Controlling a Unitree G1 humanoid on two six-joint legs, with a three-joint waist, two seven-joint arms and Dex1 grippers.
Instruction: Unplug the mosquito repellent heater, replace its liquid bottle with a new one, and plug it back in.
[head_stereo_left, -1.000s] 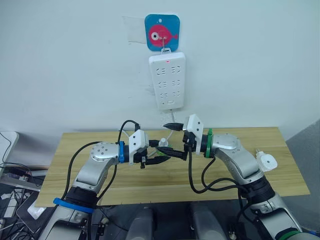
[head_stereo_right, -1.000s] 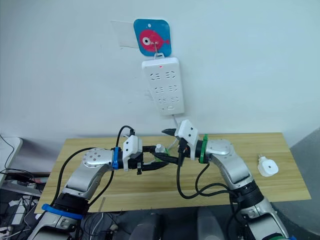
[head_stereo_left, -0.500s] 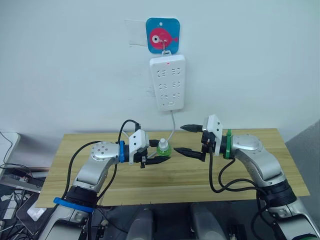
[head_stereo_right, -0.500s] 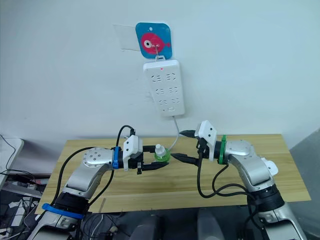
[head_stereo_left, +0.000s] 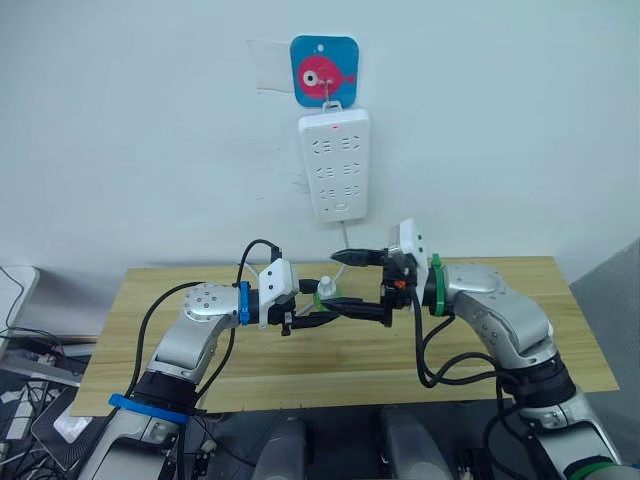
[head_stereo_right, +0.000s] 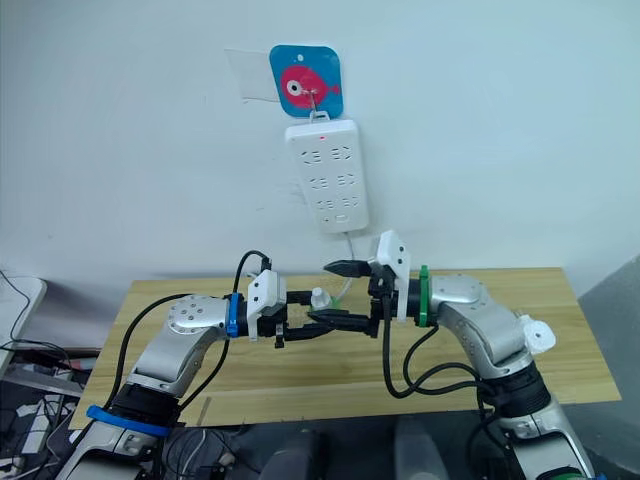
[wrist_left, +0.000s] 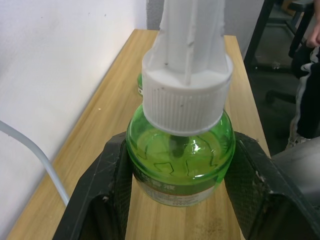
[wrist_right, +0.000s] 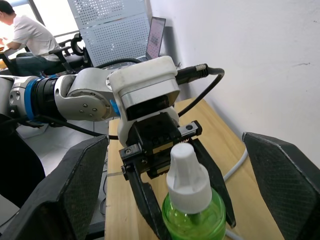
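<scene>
A small green liquid bottle (head_stereo_left: 324, 292) with a white cap (wrist_left: 187, 95) is held upright above the wooden table (head_stereo_left: 470, 345). My left gripper (head_stereo_left: 318, 306) is shut on its green body (wrist_left: 180, 162). From the right, my right gripper (head_stereo_left: 334, 281) is open, with one finger on each side of the cap. Its fingers (wrist_right: 55, 195) stand wide on either side of the bottle (wrist_right: 192, 212) without touching it. The mosquito repellent heater (head_stereo_right: 537, 336) lies on the table's right side, partly hidden behind my right arm.
A white power strip (head_stereo_left: 335, 165) hangs on the wall from a blue fish hook (head_stereo_left: 324, 68), and its cable (head_stereo_left: 346, 240) drops behind the grippers. Something else green (wrist_left: 139, 83) stands on the table beyond the held bottle. A seated person (wrist_right: 20, 30) is off past the table's left end.
Half a second ago my right gripper stood just right of the bottle. It has moved left, and its open fingers now straddle the bottle. The left gripper has kept the bottle still.
</scene>
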